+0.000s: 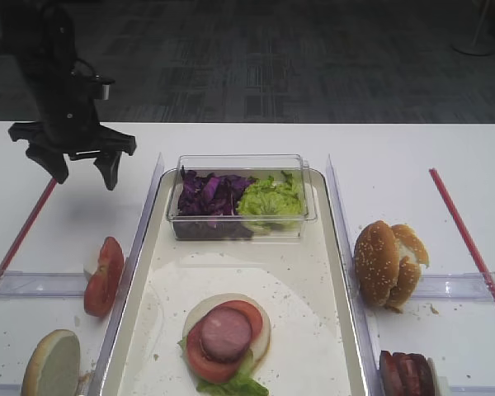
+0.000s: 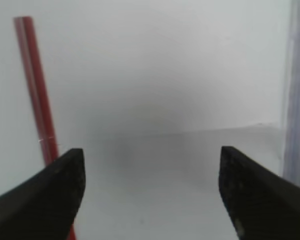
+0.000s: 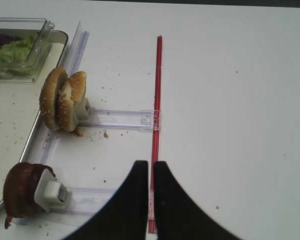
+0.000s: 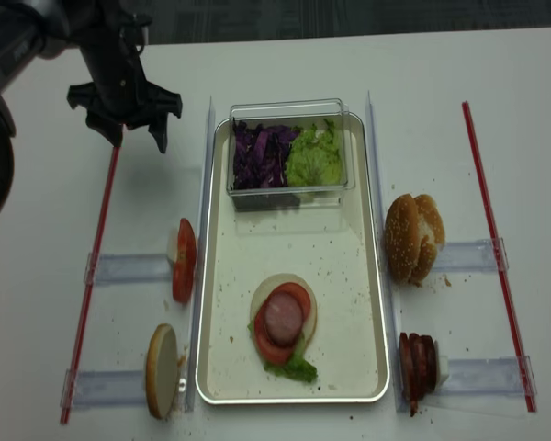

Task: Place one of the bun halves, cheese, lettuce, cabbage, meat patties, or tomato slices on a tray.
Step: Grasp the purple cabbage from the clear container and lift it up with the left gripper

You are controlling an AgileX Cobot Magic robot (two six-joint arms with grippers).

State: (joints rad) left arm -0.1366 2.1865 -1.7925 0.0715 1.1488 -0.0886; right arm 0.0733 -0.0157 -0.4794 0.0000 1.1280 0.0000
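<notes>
While cabbage [image 1: 206, 195] fills half the tub [image 1: 241, 162], tray [image 1: 309, 330] crumb-speckled.

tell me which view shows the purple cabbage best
The first exterior high view: the cabbage is close and sharp. The realsense view shows it smaller; the right wrist view catches only a dark edge; the left wrist view shows none.
</notes>
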